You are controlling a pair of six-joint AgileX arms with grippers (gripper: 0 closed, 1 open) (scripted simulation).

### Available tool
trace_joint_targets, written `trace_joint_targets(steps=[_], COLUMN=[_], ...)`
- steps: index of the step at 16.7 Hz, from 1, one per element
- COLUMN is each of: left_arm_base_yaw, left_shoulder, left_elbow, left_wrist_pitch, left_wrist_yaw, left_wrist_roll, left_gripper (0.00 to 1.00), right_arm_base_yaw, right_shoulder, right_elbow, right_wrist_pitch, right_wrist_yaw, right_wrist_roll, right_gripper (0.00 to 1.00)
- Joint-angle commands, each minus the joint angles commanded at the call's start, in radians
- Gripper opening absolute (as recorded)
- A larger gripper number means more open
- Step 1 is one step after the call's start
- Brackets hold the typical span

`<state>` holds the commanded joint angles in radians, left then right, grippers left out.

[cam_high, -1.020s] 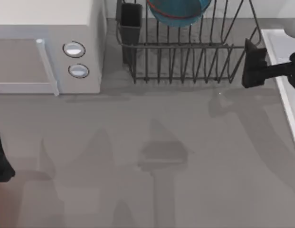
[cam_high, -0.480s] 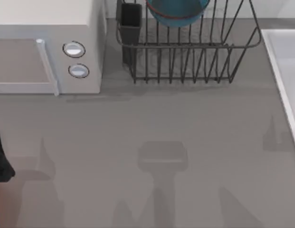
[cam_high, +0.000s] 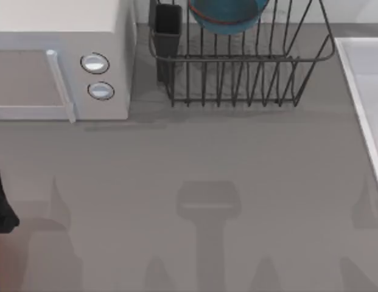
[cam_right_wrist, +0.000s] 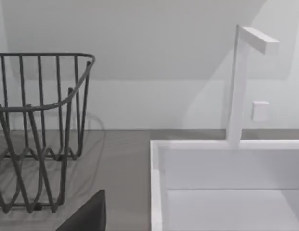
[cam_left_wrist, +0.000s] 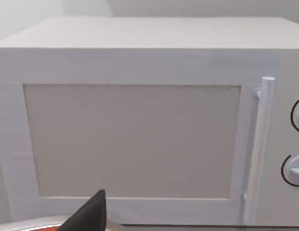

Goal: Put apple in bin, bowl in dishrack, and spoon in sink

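Bowl (cam_high: 228, 15) sits in the dishrack (cam_high: 237, 61) at twelve o'clock; right arm has withdrawn from the worktop (cam_high: 207, 170), its end effector's state untellable.

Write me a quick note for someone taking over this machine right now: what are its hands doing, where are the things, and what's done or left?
Left gripper: at the table's left edge, parked.
Right gripper: facing the sink and dishrack.
Bowl: sits in the dishrack, so that step looks done.
Sink: what shows of its basin holds no spoon.
Apple and spoon: check them yourself before continuing.
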<state>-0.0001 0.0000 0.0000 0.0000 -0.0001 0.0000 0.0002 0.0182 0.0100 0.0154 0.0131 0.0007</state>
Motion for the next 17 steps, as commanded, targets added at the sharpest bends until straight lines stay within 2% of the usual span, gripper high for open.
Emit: trace_joint_targets(steps=[7, 10, 13, 17], left_arm_base_yaw=[0.000, 0.000, 0.000, 0.000], left_shoulder=[0.000, 0.000, 0.000, 0.000], left_elbow=[0.000, 0.000, 0.000, 0.000], left_wrist_pitch=[0.000, 0.000, 0.000, 0.000], left_wrist_yaw=[0.000, 0.000, 0.000, 0.000], left_wrist_roll=[0.000, 0.000, 0.000, 0.000], left_gripper=[1.00, 1.00, 1.00, 1.00], right_arm_base_yaw=[0.001, -0.020, -0.069, -0.155], right_shoulder=[-0.013, 0.051, 0.212, 0.551], right_elbow=[-0.006, 0.051, 0.170, 0.376], right_wrist_pitch=[-0.015, -0.075, -0.209, -0.456], right_wrist_yaw=[-0.012, -0.013, -0.011, -0.004], right_wrist_roll=[0.000, 0.036, 0.112, 0.238], right_gripper=[1.00, 1.00, 1.00, 1.00])
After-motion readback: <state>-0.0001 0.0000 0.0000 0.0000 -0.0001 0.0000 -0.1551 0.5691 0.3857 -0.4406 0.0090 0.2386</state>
